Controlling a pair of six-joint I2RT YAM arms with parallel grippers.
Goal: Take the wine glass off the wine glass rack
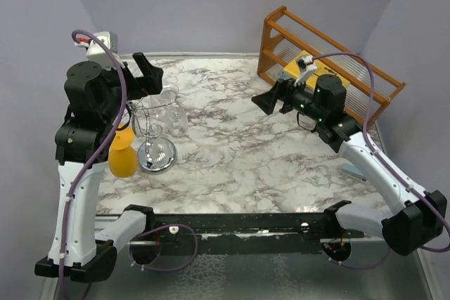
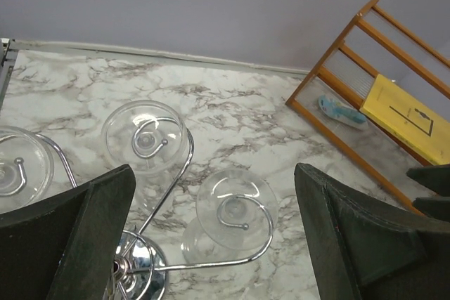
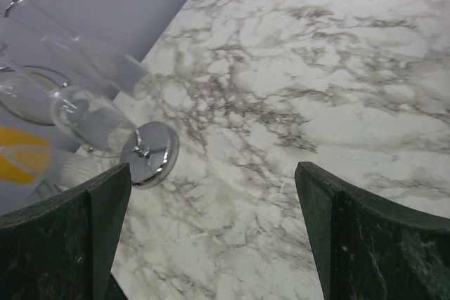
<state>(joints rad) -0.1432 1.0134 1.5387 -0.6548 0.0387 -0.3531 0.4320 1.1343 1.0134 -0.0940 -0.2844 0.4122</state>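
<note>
The wine glass rack (image 1: 156, 147) stands upright at the left of the marble counter (image 1: 246, 156). Each wine glass (image 2: 233, 210) hangs inverted from a curled arm, long axis vertical, foot uppermost and bowl pointing down. The left gripper (image 2: 214, 173) hovers above them and the right gripper (image 1: 271, 100) is well apart, both with fingers spread wide, holding nothing.

No words, brands or numerals are showing legibly anywhere. A yellow card (image 2: 411, 119) lying in the orange wooden rack (image 2: 332, 52) is carrying only a thin black angular line mark, reading as no letter or number. In the top view it is showing too small to make out.
</note>
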